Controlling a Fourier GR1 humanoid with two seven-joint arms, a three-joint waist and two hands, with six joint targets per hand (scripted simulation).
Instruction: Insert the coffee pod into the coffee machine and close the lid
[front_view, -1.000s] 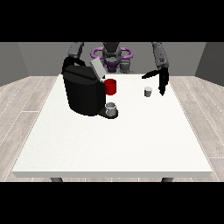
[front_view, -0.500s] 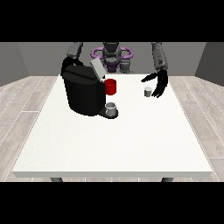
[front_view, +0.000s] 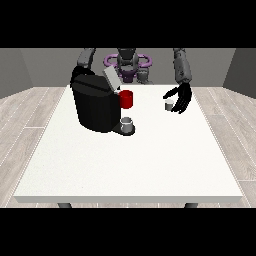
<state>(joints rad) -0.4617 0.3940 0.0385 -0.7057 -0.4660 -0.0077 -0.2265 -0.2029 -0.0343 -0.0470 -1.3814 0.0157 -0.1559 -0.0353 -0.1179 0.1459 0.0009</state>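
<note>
Held open with relaxed fingers, the black hand at the view's right (front_view: 181, 98) is cupped beside the small grey coffee pod (front_view: 169, 104), standing on the white surface (front_view: 150, 160) at its nine o'clock, well apart from the open-lidded black coffee machine (front_view: 95, 104).

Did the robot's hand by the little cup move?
Yes. The hand at the view's right slid leftward, closer to the pod; the pod stayed put.

Coffee machine (front_view: 95, 107) on table (front_view: 130, 165) — pod (front_view: 169, 104) to view's right.
</note>
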